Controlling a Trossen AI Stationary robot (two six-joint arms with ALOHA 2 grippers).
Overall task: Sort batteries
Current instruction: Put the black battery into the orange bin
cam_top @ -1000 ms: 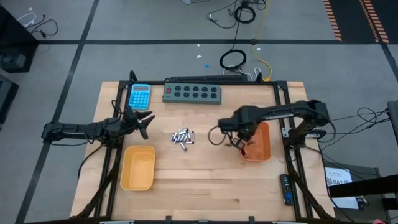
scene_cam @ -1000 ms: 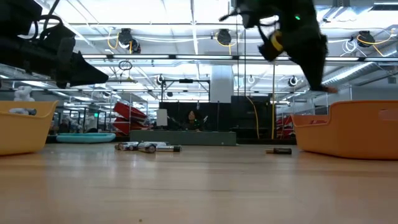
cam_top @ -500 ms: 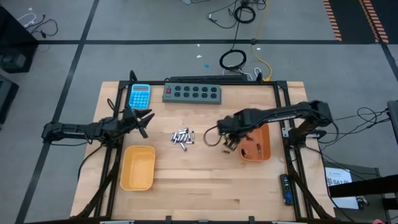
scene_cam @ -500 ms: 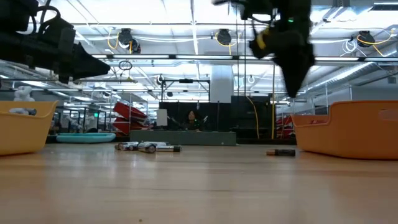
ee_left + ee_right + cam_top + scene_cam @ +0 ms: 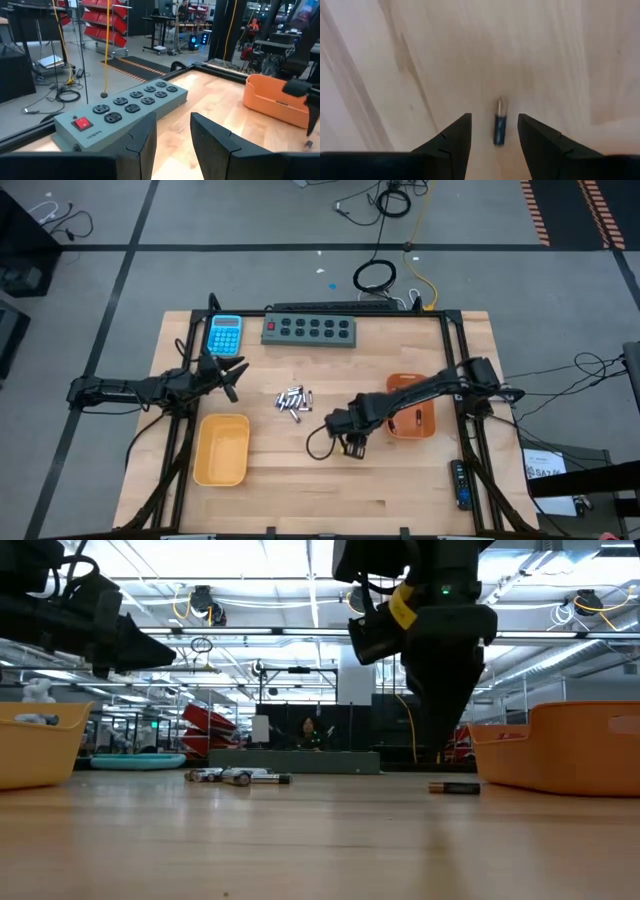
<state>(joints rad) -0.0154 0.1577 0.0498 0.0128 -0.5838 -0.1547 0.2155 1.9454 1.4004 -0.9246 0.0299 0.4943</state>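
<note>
2 orange trays [image 5: 221,450] flank a cluster of batteries [image 5: 294,400] at mid-table, too small to count; 1 lone battery [image 5: 499,129] lies apart. The right gripper [image 5: 492,131] hangs spread directly above it, the cell between its fingers; the left gripper [image 5: 171,134] waits parted near the calculator [image 5: 225,334].

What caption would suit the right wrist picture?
Right gripper open above the wooden table, a lone battery lying between its fingers.

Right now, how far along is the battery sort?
Early. Done: the right tray holds a couple of small dark items that look like batteries; the left tray looks empty from above. In hand: the right gripper, open, is poised over a lone battery on the table, not yet gripped. Left: that one plus the pile mid-table. The left gripper waits open by the power strip.
</note>
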